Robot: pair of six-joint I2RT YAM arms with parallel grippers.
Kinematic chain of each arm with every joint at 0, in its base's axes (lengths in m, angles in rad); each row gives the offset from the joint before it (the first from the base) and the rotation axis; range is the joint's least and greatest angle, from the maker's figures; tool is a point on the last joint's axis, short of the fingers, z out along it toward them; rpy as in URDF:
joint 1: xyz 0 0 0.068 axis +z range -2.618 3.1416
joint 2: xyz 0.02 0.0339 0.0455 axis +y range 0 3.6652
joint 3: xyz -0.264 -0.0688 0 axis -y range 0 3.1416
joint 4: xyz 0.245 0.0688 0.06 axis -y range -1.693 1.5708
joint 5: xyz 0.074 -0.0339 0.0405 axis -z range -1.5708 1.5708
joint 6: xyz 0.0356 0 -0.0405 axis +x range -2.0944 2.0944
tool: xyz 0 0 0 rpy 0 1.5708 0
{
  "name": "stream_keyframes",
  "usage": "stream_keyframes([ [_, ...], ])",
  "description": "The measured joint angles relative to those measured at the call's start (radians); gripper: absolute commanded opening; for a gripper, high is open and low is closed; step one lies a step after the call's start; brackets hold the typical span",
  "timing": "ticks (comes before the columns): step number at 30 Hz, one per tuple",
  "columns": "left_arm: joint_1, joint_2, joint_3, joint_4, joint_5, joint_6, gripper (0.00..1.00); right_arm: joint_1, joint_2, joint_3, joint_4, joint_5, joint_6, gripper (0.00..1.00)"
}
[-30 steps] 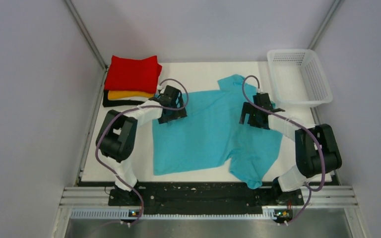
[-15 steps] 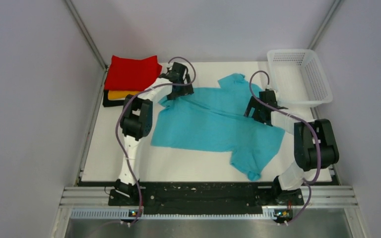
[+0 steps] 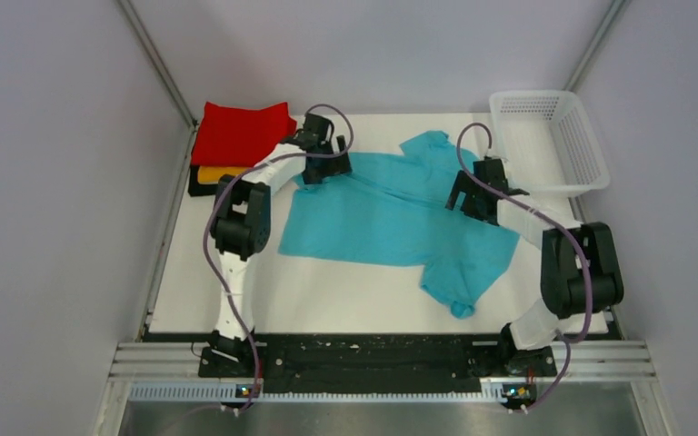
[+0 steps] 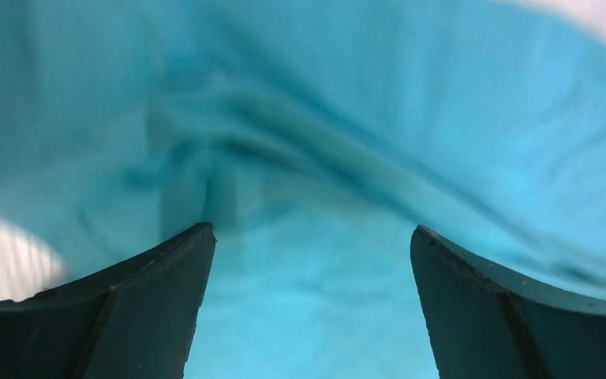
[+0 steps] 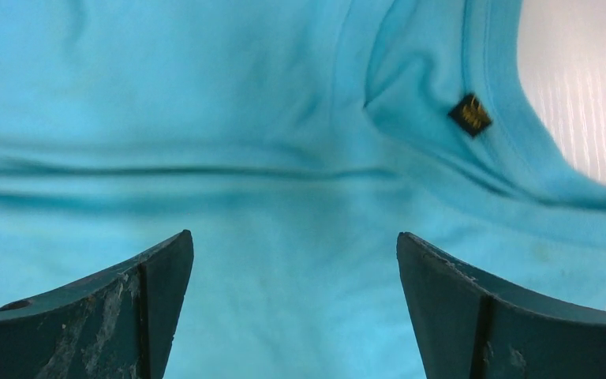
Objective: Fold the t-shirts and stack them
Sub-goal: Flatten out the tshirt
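The turquoise t-shirt (image 3: 391, 213) lies across the middle of the table, bunched into a band, with one sleeve (image 3: 454, 286) trailing toward the near right. My left gripper (image 3: 324, 165) is open over the shirt's far left edge; turquoise cloth (image 4: 308, 118) fills its wrist view between the spread jaws (image 4: 312, 230). My right gripper (image 3: 474, 196) is open over the shirt's right part, near the collar and its small dark label (image 5: 470, 114); its jaws (image 5: 294, 234) stand wide apart. A folded stack sits at the far left, with red (image 3: 241, 133) on top, orange (image 3: 214, 173) under it and black (image 3: 202, 188) lowest. No white shirt shows.
A white plastic mesh basket (image 3: 550, 141) stands at the far right corner. Grey walls close in the table on the left, right and back. The arm bases and a black rail (image 3: 363, 354) run along the near edge.
Both arms have moved toward the back of the table. The shirt's near hem has moved back with them, so the shirt now spans less from front to back.
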Motion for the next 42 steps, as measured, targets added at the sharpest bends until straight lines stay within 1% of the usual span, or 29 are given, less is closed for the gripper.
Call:
stream_keyframes([
  [3, -0.026, -0.158, -0.18, -0.002, 0.002, 0.004, 0.99, 0.047, -0.132, -0.036, -0.06, 0.006, -0.002, 0.99],
  [5, -0.046, -0.304, -0.325, 0.014, -0.011, -0.003, 0.99, 0.089, -0.245, -0.067, -0.085, 0.008, -0.001, 0.99],
  [7, -0.066, -0.483, -0.486, 0.034, -0.032, -0.022, 0.99, 0.122, -0.378, -0.117, -0.098, -0.001, 0.001, 0.99],
  [9, -0.076, -0.7, -0.668, 0.059, -0.059, -0.056, 0.99, 0.132, -0.494, -0.175, -0.112, -0.016, 0.009, 0.99],
  [12, -0.069, -0.945, -0.885, 0.085, -0.119, -0.109, 0.99, 0.132, -0.6, -0.26, -0.14, -0.038, 0.025, 0.99],
  [14, -0.064, -1.048, -1.009, 0.076, -0.175, -0.153, 0.99, 0.134, -0.673, -0.326, -0.182, -0.06, 0.039, 0.99],
  [15, -0.063, -1.07, -1.054, 0.072, -0.201, -0.173, 0.99, 0.135, -0.695, -0.345, -0.199, -0.068, 0.046, 0.99],
  [18, -0.051, -1.078, -1.179, 0.057, -0.276, -0.233, 0.94, 0.138, -0.765, -0.405, -0.233, -0.095, 0.061, 0.99],
  [20, -0.037, -1.065, -1.22, 0.05, -0.296, -0.261, 0.89, 0.138, -0.789, -0.423, -0.258, -0.103, 0.065, 0.99],
  [24, -0.002, -1.01, -1.23, 0.08, -0.309, -0.299, 0.8, 0.138, -0.796, -0.438, -0.277, -0.114, 0.072, 0.99],
  [28, 0.014, -0.91, -1.198, 0.105, -0.322, -0.323, 0.62, 0.138, -0.817, -0.458, -0.29, -0.121, 0.08, 0.99],
  [29, 0.016, -0.89, -1.185, 0.121, -0.319, -0.328, 0.57, 0.138, -0.822, -0.461, -0.291, -0.121, 0.08, 0.99],
  [31, 0.019, -0.84, -1.149, 0.143, -0.316, -0.328, 0.41, 0.138, -0.827, -0.462, -0.299, -0.121, 0.08, 0.99],
  [32, 0.021, -0.822, -1.137, 0.152, -0.313, -0.331, 0.29, 0.138, -0.829, -0.462, -0.302, -0.121, 0.082, 0.99],
  [34, 0.024, -0.79, -1.115, 0.167, -0.303, -0.333, 0.0, 0.138, -0.83, -0.462, -0.307, -0.121, 0.086, 0.99],
  [39, 0.025, -0.768, -1.11, 0.211, -0.267, -0.329, 0.0, 0.142, -0.832, -0.462, -0.334, -0.12, 0.094, 0.96],
  [42, 0.026, -0.783, -1.128, 0.228, -0.261, -0.33, 0.0, 0.18, -0.829, -0.459, -0.361, -0.105, 0.111, 0.95],
])
